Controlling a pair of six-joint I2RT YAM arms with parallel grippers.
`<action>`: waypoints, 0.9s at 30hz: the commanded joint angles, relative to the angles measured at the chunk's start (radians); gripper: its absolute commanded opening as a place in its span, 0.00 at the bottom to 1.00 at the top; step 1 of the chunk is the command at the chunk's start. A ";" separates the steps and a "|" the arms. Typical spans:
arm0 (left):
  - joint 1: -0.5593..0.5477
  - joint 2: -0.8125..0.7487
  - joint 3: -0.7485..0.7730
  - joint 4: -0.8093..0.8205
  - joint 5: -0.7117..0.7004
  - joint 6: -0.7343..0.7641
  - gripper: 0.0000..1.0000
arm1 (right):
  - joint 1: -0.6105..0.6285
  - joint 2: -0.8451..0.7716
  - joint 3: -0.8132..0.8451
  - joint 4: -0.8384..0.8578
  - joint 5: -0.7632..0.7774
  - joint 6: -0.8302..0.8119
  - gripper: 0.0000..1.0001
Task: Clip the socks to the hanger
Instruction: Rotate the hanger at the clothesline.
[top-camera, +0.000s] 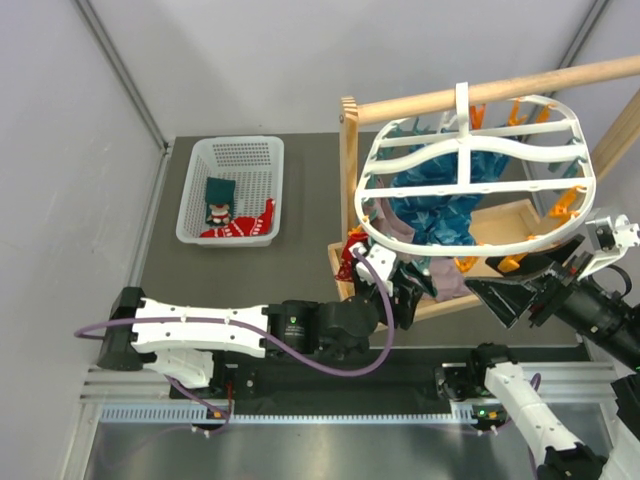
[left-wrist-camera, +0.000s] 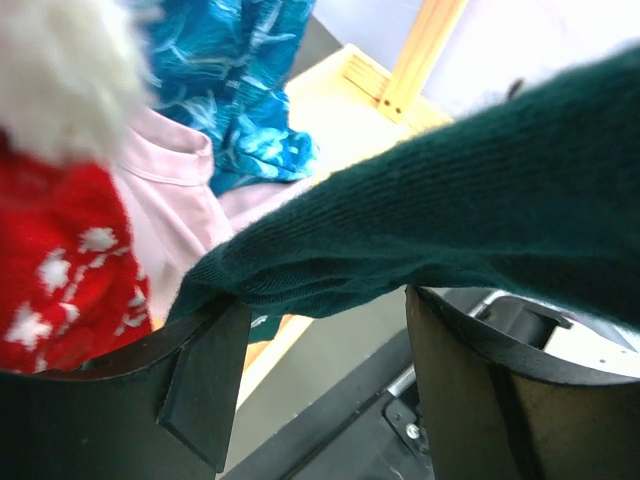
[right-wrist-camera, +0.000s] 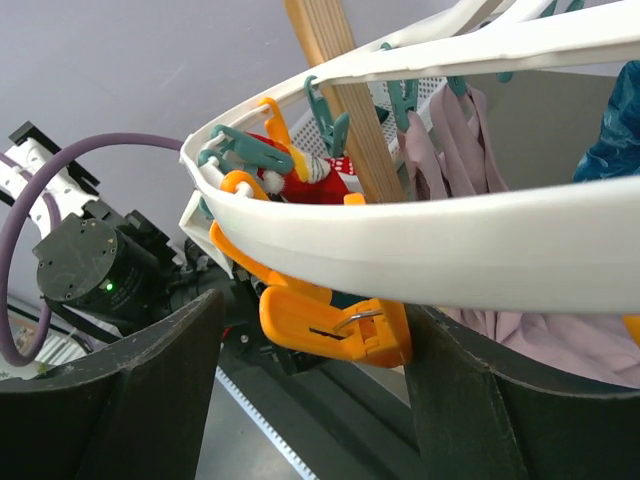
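Clipping step: the dark green sock (left-wrist-camera: 450, 190) lies across the spread fingers of the left gripper (left-wrist-camera: 325, 300), under the hanger (right-wrist-camera: 470, 250) at its near rim. The right gripper (right-wrist-camera: 315, 305), also apart, straddles an orange clip (right-wrist-camera: 330, 325) on that rim. Next, I judge, it must pinch the clip open while the left feeds the sock in

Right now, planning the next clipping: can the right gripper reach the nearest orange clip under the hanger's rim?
Likely yes: the orange clip hangs between the right gripper's open fingers, under the hanger rim.
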 joint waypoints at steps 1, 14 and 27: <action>0.007 -0.037 0.007 0.011 0.090 -0.040 0.67 | 0.003 0.013 -0.001 0.024 0.006 -0.015 0.67; 0.005 -0.244 -0.157 0.254 0.701 -0.060 0.66 | 0.009 0.059 0.032 -0.093 0.069 -0.022 0.60; -0.107 -0.044 0.162 0.258 0.954 0.100 0.61 | 0.032 0.039 0.031 -0.128 0.069 -0.013 0.77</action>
